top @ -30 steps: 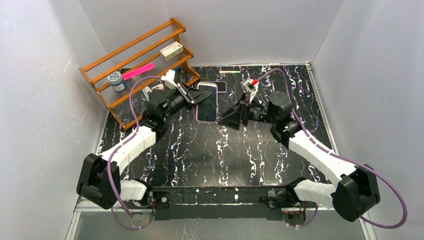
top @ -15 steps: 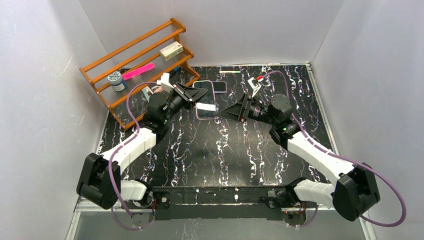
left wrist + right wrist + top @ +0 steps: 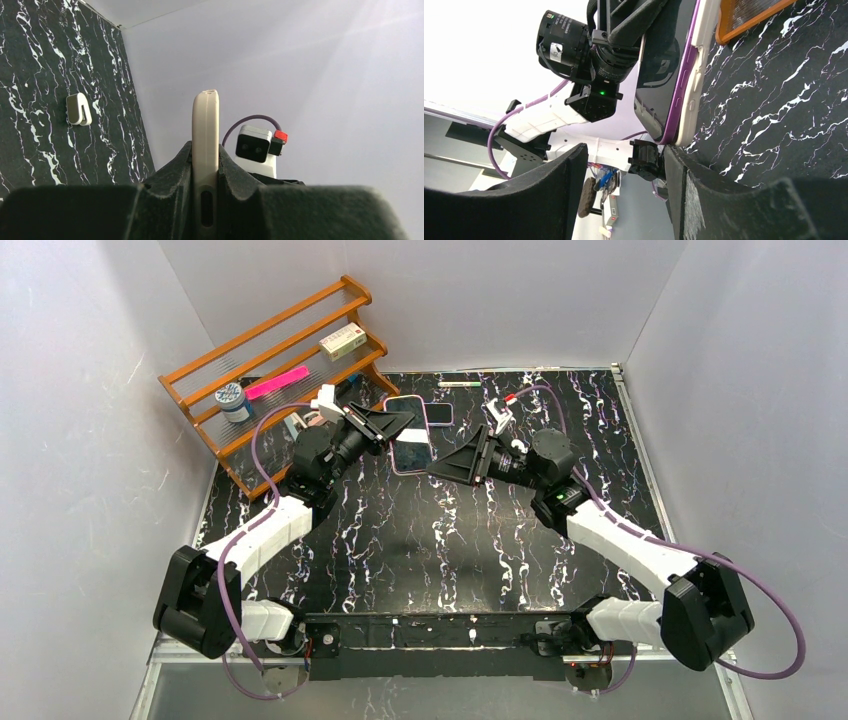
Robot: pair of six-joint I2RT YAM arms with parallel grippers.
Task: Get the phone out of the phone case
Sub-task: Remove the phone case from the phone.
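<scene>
The phone in its cream phone case (image 3: 412,453) is held tilted above the table's back middle. My left gripper (image 3: 398,426) is shut on the case's edge. In the left wrist view the case (image 3: 205,125) stands edge-on between the pads of the gripper (image 3: 205,152). My right gripper (image 3: 440,468) is open just right of the phone. In the right wrist view the phone's dark screen (image 3: 664,65) has a purple rim inside the cream case (image 3: 696,85). Its lower corner sits at the tip of one of the fingers (image 3: 681,185) of the open right gripper (image 3: 624,172). Nothing lies between those jaws.
A wooden rack (image 3: 280,360) with a pink item, a box and a jar stands at the back left. A second dark device (image 3: 438,413) lies on the marble table behind the phone, and a pen (image 3: 460,384) near the back wall. A small white hook (image 3: 79,108) lies on the tabletop.
The left gripper has kept the cased phone off the table. The right gripper has swung left and up toward the phone's right edge, its jaws narrowing a little.
</scene>
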